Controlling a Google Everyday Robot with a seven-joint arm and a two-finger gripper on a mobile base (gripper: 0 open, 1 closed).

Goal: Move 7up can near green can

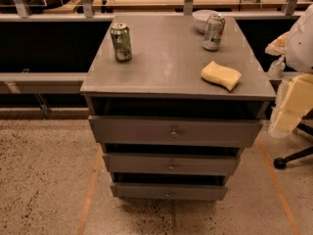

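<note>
Claw point(292, 102) hanging beside tabletop point(166, 77), right side; cannot tell its state. 7up can point(213, 32) standing well apart from green can point(121, 42). Grasp seemingly not yet begun; next move likely calling for reach to 7up can.

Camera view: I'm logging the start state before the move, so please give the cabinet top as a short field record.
surface: grey cabinet top, three drawers below
7up can: upright, back right, just in front of the white bowl
green can: upright, back left, well apart from the 7up can
sponge: yellow, front right
gripper: in view, right side
task: not yet done
</note>
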